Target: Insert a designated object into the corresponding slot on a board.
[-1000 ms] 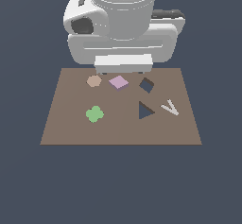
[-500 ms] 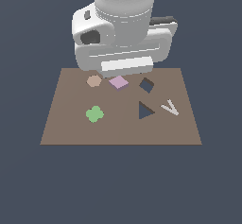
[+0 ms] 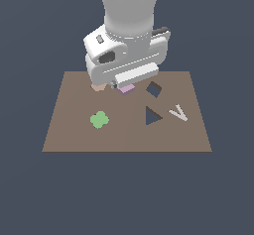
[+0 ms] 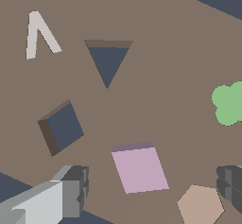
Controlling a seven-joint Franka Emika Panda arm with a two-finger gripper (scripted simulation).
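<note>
1 brown board (image 3: 124, 130) fills the scene on a plain dark blue-grey ground. In the exterior view the arm's bulk hides part of the pink block (image 3: 128, 89); the wrist view shows it whole, lying flat between the 2 spread fingers (image 4: 75, 187) of the gripper (image 4: 153, 185), untouched. The square slot (image 4: 62, 127) sits near it, beside a triangular cut-out (image 4: 108, 60), green clover (image 4: 229, 104) and tan hexagon (image 4: 201, 204).
</note>
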